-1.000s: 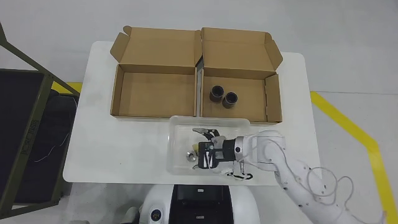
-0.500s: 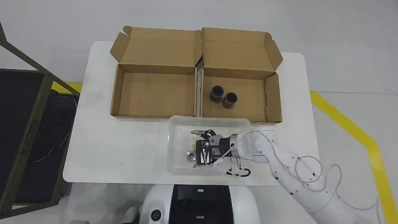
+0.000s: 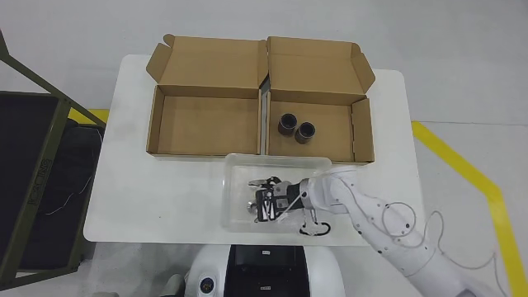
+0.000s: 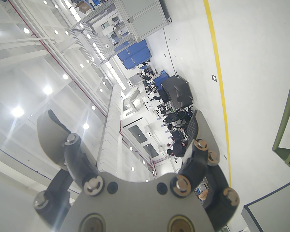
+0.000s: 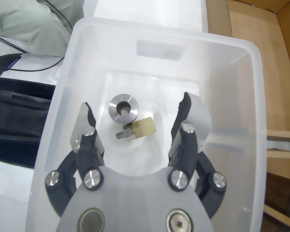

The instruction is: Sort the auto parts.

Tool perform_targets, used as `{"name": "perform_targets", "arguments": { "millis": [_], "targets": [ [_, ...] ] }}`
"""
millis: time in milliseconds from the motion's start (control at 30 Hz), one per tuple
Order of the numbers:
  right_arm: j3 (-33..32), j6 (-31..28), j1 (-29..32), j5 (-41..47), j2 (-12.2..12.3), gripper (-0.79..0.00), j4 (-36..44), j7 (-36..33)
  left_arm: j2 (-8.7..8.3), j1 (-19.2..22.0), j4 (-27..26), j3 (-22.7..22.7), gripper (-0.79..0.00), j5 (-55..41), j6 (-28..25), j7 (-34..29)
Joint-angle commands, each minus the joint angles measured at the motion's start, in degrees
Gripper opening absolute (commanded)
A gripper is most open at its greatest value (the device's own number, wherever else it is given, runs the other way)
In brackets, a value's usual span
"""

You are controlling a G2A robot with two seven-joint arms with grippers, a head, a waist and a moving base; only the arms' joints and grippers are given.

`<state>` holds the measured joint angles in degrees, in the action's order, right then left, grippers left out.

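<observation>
Inside bin [image 5: 253, 97], right gripper [image 5: 137, 102] spread; cardboard box [image 5: 251, 25] cropped.

I see two parts in the clear plastic bin [image 5: 253, 85] at the near edge of the tabletop [image 3: 132, 181]. The silver metal bushing [image 5: 123, 108] stands on end with its centre bore facing up. The cream block on a threaded steel stud [image 5: 137, 130] lies on its side, touching the bushing. The right-hand open brown cardboard box [image 3: 318, 66] holds a dark short cylindrical sleeve [image 3: 288, 123] and a second dark sleeve [image 3: 306, 132], both upright and side by side. The left-hand brown cardboard box [image 3: 206, 124] butts against it.
</observation>
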<state>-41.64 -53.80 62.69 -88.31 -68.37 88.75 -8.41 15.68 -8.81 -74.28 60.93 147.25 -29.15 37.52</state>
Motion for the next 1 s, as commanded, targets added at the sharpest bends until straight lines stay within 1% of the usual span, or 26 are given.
{"name": "perform_targets", "arguments": {
  "millis": [0,167,233,433,500,567,700,800,867,967],
  "targets": [
    [0.85,-0.07,-0.27,-0.21,-0.21,-0.132,-0.74,0.09,0.0,0.0,0.0,0.0,0.0,0.0,0.0,0.0],
    [2.72,0.28,-1.05,-0.64,-0.78,-0.16,-2.31,0.22,0.0,0.0,0.0,0.0,0.0,0.0,0.0,0.0],
    [3.25,0.63,-1.39,-0.91,-0.98,-0.185,-2.84,0.44,0.0,0.0,0.0,0.0,0.0,0.0,0.0,0.0],
    [4.38,1.59,-2.11,-1.99,-1.38,-0.299,-4.09,1.04,0.0,0.0,0.0,0.0,0.0,0.0,0.0,0.0],
    [4.65,1.84,-2.3,-2.32,-1.48,-0.317,-4.43,1.08,0.0,0.0,0.0,0.0,0.0,0.0,0.0,0.0],
    [4.82,2.05,-2.45,-2.58,-1.55,-0.354,-4.6,1.11,0.0,0.0,0.0,0.0,0.0,0.0,0.0,0.0],
    [5.04,2.75,-2.73,-3.35,-1.65,-0.471,-4.63,1.55,0.0,0.0,0.0,0.0,0.0,0.0,0.0,0.0],
    [4.92,3.34,-2.85,-3.95,-1.62,-0.69,-4.31,1.67,0.0,0.0,0.0,0.0,0.0,0.0,0.0,0.0],
    [4.61,3.89,-2.85,-4.25,-1.55,-0.785,-3.81,1.69,0.0,0.0,0.0,0.0,0.0,0.0,0.0,0.0],
    [4.0,4.43,-2.68,-4.59,-1.36,-0.785,-2.81,1.72,0.0,0.0,0.0,0.0,0.0,0.0,0.0,0.0]
  ]
}}
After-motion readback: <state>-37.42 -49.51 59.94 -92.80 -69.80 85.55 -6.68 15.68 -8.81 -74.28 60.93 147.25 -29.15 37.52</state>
